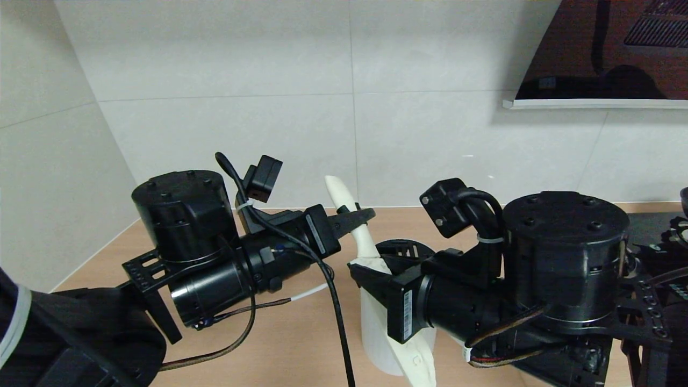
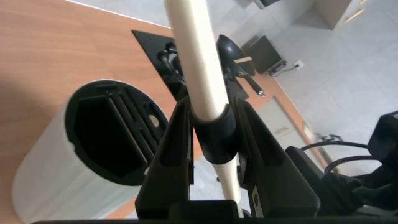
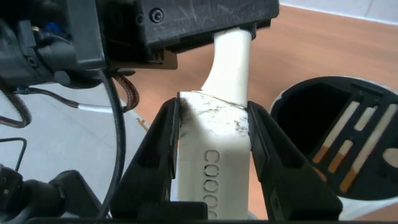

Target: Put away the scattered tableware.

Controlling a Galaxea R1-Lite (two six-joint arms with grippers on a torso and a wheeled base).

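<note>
Left gripper (image 1: 356, 219): we are clamping the white spatula (image 1: 339, 194) handle.
Right gripper (image 1: 371, 267): we are gripping its blade.
Utensil holder (image 2: 55, 165): standing beneath.

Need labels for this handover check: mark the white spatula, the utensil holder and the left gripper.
white spatula (image 1: 366, 244), head view, mid-handle.
utensil holder (image 2: 43, 162), left wrist view, white outer wall.
left gripper (image 2: 213, 115), left wrist view, midway between fingertips.

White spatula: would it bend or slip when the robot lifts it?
Probably stiff: the white spatula runs straight between the left gripper and the right gripper. Its smooth, rounded handle might twist in a grip.
</note>
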